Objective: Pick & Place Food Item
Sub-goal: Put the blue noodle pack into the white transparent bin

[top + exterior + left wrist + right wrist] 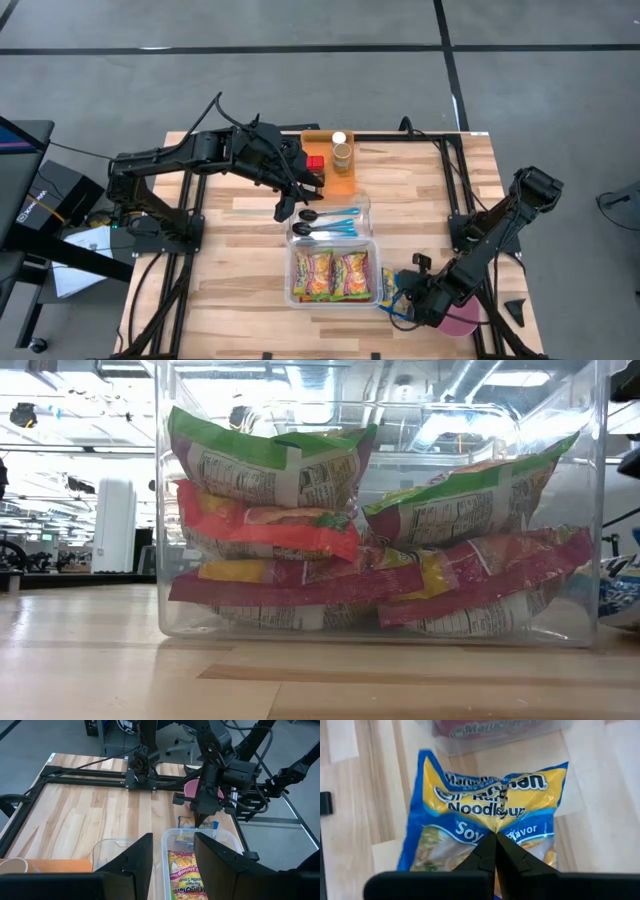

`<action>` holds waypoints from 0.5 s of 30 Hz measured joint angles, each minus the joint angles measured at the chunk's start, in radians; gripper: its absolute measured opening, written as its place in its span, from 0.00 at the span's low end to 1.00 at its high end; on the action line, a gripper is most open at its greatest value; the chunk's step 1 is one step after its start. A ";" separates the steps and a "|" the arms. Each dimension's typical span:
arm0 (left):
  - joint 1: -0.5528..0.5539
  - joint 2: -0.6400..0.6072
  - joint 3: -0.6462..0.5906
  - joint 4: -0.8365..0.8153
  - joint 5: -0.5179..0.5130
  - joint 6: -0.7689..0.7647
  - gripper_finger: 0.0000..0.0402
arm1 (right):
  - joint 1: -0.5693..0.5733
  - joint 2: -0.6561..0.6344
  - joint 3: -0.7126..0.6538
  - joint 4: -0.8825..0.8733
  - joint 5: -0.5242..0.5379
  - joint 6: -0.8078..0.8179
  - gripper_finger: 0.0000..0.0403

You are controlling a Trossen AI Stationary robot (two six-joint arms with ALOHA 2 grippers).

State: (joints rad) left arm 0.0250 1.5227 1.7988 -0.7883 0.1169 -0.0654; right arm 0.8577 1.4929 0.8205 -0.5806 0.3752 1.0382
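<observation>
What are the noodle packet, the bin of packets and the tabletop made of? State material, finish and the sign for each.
Noodle packet: thin glossy printed plastic film, probably; it creases and puckers where the right gripper is shut on it.
Bin: clear rigid plastic; packets show through its walls.
Tabletop: light wood, smooth finish; visible grain and joined strips.

Wooden table (230, 270): clear bin (333, 245), noodle packet (392, 290).
</observation>
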 joint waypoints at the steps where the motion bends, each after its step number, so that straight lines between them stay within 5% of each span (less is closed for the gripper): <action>1: 0.000 0.000 0.000 0.000 0.000 0.000 0.34 | 0.000 0.000 0.013 -0.020 0.001 0.000 0.00; 15: 0.001 0.000 0.000 -0.021 -0.002 0.007 0.34 | 0.055 -0.002 0.213 -0.347 0.016 0.016 0.00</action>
State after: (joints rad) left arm 0.0257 1.5227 1.7988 -0.8097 0.1146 -0.0582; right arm 0.9126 1.4910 1.0333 -0.9279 0.3909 1.0541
